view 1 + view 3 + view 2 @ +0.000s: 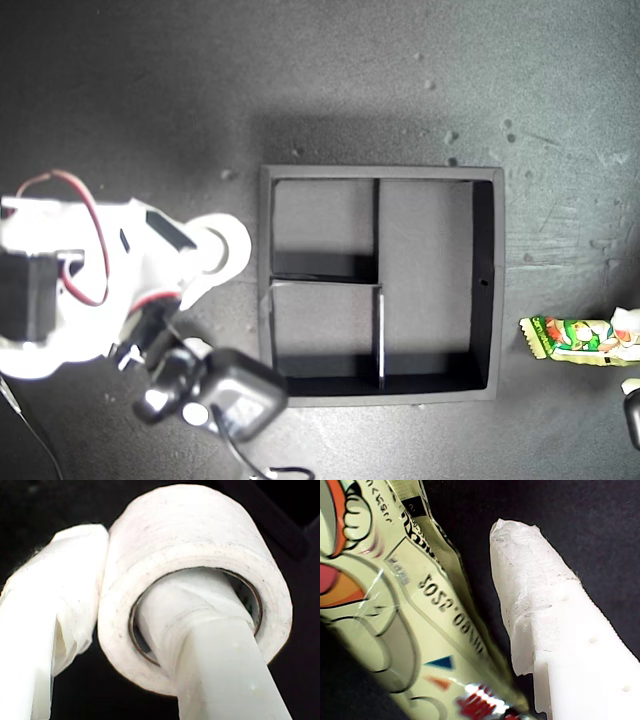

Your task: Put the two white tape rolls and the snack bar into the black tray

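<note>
My second gripper (135, 630) has a small white ring-shaped tape roll (200, 545) pinched through its wall: one wrapped finger (220, 645) runs thru the roll's hole, the other presses the outside, so it's clamped on that roll. In the exterior view that arm sits at the view's left, its white head (205, 250) just beside the square matte black tray (487, 280) w/ thin dividers. All three compartments look bare; nothing's in yet. The roll itself I can't pick out in the exterior view, it blends w/ the white arm parts.

My first gripper (487, 630) is at the long white-and-green snack bar packet (395, 605), red cartoon print visible. One taped finger (555, 630) lies right alongside the wrapper, but the other finger is out of shot, so I can't tell if it's closed on the packet or only resting beside it. The exterior view has the bar (575, 338) on the dark table (150, 90) at the view's right edge, apart from the tray, partly cut off.

Step in hand, imo: carry the first roll over a small compartment and drop it. Next move needs the second gripper lifted over the tray wall, centred on a small cell, then opened so the roll slides off the inner finger w/o snagging. Second roll isn't in sight anywhere.
</note>
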Controlling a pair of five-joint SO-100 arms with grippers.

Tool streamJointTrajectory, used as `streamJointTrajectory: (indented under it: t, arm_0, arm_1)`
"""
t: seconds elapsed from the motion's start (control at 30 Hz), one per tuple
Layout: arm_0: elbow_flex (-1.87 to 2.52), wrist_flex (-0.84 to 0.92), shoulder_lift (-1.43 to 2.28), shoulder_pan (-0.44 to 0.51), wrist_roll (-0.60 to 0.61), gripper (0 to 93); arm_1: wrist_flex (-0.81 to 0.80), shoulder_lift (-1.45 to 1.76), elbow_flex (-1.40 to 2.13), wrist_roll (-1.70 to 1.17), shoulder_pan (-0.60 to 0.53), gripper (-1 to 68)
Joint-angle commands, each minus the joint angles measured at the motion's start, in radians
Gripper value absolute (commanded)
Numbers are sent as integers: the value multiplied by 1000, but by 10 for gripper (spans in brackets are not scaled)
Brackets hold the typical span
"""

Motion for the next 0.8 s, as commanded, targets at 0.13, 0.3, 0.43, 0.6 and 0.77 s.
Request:
streamJointTrajectory:
  t: [0.13,0.3,0.43,0.6,0.77]
  arm_0:
    - [-233,115,-81,3,14,0]
    - [-313,156,-144,5,21,0]
    - [-371,184,-176,17,35,0]
    - [-528,268,-225,51,40,0]
    - [-739,370,-304,94,2,0]
  arm_1:
    - [-238,0,189,-67,8,260]
    - [-293,0,265,-72,26,29]
    - [-302,6,278,-120,57,-3]
    - [-115,18,97,-296,169,-3]
    - [173,18,-250,-557,393,-4]
